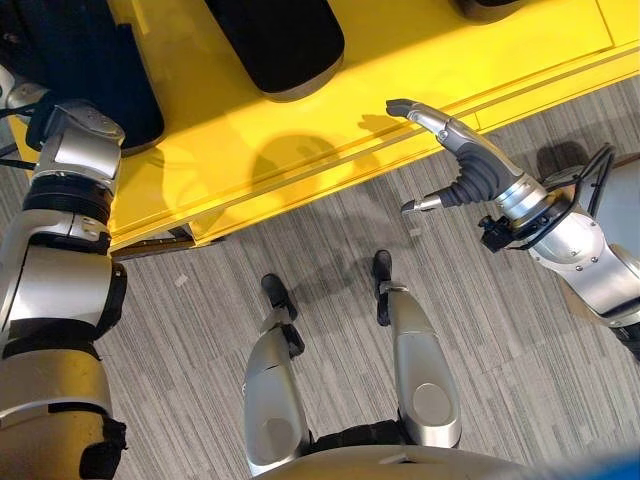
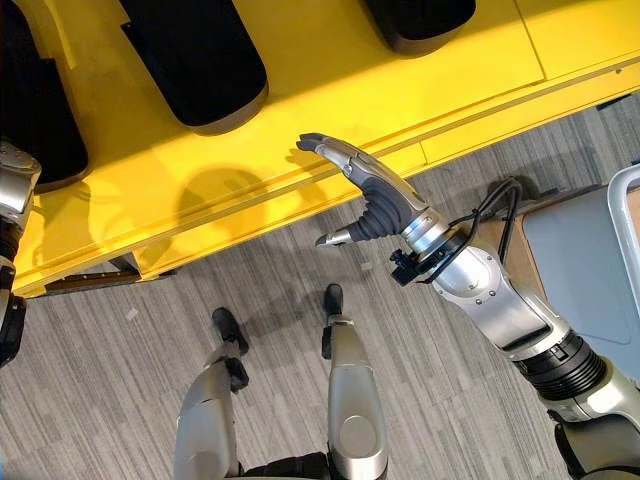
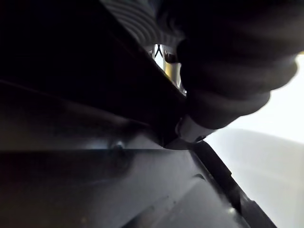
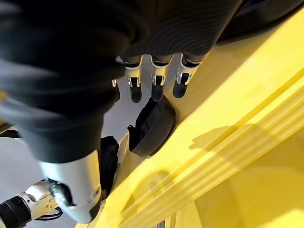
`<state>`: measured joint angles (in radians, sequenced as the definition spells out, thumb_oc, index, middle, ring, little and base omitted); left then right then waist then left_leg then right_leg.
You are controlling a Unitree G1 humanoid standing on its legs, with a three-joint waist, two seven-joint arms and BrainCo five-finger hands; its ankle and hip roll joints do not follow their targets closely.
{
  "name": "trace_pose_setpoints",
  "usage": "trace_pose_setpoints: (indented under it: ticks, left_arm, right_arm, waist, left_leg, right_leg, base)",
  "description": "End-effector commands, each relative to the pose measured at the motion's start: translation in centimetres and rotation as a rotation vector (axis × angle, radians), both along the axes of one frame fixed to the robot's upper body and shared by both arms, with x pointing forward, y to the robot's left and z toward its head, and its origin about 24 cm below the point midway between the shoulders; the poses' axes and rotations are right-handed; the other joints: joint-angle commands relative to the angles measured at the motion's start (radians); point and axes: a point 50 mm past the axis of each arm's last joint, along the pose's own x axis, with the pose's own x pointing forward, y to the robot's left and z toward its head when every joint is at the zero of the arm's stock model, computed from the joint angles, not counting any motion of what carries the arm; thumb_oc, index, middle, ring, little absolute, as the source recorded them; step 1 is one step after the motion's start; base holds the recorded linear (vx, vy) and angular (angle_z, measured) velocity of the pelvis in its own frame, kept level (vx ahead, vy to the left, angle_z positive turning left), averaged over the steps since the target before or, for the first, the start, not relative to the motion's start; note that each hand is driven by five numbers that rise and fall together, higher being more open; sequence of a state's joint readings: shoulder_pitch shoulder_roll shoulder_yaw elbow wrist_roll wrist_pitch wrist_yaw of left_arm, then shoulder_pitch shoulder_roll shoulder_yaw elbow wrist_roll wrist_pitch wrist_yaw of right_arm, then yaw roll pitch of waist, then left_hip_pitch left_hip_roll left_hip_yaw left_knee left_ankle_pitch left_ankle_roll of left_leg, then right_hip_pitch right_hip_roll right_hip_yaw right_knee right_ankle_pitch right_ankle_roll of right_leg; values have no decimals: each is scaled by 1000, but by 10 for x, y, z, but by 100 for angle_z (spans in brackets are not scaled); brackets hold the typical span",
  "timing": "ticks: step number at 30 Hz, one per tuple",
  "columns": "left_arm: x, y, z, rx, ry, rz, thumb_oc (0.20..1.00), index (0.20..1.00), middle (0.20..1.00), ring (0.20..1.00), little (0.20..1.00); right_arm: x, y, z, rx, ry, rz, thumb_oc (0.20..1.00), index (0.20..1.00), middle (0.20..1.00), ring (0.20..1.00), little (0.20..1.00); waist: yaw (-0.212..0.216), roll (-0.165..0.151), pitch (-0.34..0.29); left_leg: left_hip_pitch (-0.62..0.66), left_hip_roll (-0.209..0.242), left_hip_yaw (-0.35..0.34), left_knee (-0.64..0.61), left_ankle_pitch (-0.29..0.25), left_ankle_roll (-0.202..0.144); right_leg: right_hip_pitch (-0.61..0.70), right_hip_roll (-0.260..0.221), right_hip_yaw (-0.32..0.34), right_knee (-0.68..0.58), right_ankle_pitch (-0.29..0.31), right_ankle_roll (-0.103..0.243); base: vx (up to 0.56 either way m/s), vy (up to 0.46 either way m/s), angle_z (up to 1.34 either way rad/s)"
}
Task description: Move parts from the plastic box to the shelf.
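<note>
At the far left of the left eye view my left arm reaches up to a black part (image 1: 95, 85) lying in the upper left corner on the yellow shelf (image 1: 250, 160); my left hand is hidden against it, and in my left wrist view I see just dark plastic surfaces pressed close, so I cannot tell whether those fingers are curled or straight. Further right, at the top middle of the frame, a second black part (image 1: 285, 45) rests on the same yellow surface. Right of centre, my right hand (image 1: 470, 165) hovers above the shelf's front edge, fingers straight and spread, thumb apart, holding nothing. At the right edge of the right eye view, a grey plastic box (image 2: 590, 270) sits on the striped grey floor (image 1: 330, 260).
</note>
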<state>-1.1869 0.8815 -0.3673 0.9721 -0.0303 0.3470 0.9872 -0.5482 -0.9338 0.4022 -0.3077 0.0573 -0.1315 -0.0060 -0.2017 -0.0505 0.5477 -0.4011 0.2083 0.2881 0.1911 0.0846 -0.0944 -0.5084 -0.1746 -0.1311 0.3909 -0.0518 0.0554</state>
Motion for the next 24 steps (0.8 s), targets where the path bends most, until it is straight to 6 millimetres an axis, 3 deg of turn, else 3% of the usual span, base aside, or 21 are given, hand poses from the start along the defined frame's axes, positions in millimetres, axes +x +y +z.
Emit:
trace_pose_setpoints:
  ticks: [1,3,4,5,6,11,24]
  left_arm:
    - [-25,21,32,43,-127,102,200,200,200,200,200]
    - [-25,20,34,60,-126,107,200,200,200,200,200]
    - [-25,19,36,62,-137,104,608,608,608,608,608]
    - [-26,18,37,62,-147,104,1000,1000,1000,1000,1000]
    - [-26,18,40,59,-158,89,1000,1000,1000,1000,1000]
    - [-24,9,50,83,-231,49,1000,1000,1000,1000,1000]
    - [-27,5,52,74,-327,31,1000,1000,1000,1000,1000]
  right_arm:
    - [-11,-3,25,66,-110,39,1000,1000,1000,1000,1000]
    - [-10,-3,25,65,-109,33,1000,1000,1000,1000,1000]
    - [-10,-4,25,62,-107,31,1000,1000,1000,1000,1000]
    - [-10,-4,25,62,-108,33,1000,1000,1000,1000,1000]
    - [-10,-4,24,59,-109,31,1000,1000,1000,1000,1000]
    - [-11,-7,23,57,-109,25,1000,1000,1000,1000,1000]
    - [-13,-11,19,56,-102,18,1000,1000,1000,1000,1000]
  waist:
    - [-18,-21,-32]
    - [-21,-21,-29]
    - [-21,-18,-34]
    - [-22,-20,-30]
    - [-24,-16,-34]
    - [-33,-15,-39]
    - [-37,-11,-44]
  left_leg:
    - [-5,2,-1,135,-107,-18]
    - [-14,1,12,130,-84,-8]
    - [-4,-2,1,127,-104,-18]
    - [-13,0,14,126,-84,-8]
    - [-2,-2,5,125,-106,-18]
    - [3,-4,12,120,-105,-19]
    - [10,-6,17,112,-104,-19]
  right_leg:
    - [35,11,54,-94,44,76]
    - [26,14,52,-102,65,67]
    - [34,16,56,-101,48,74]
    - [26,16,53,-105,67,66]
    - [35,16,57,-101,45,74]
    - [37,21,61,-105,44,71]
    - [39,25,62,-103,38,65]
  base:
    - [-106,0,-2]
    - [-51,0,0]
    - [0,0,0]
    - [56,29,2]
    - [0,0,0]
    - [14,7,0]
    - [0,0,0]
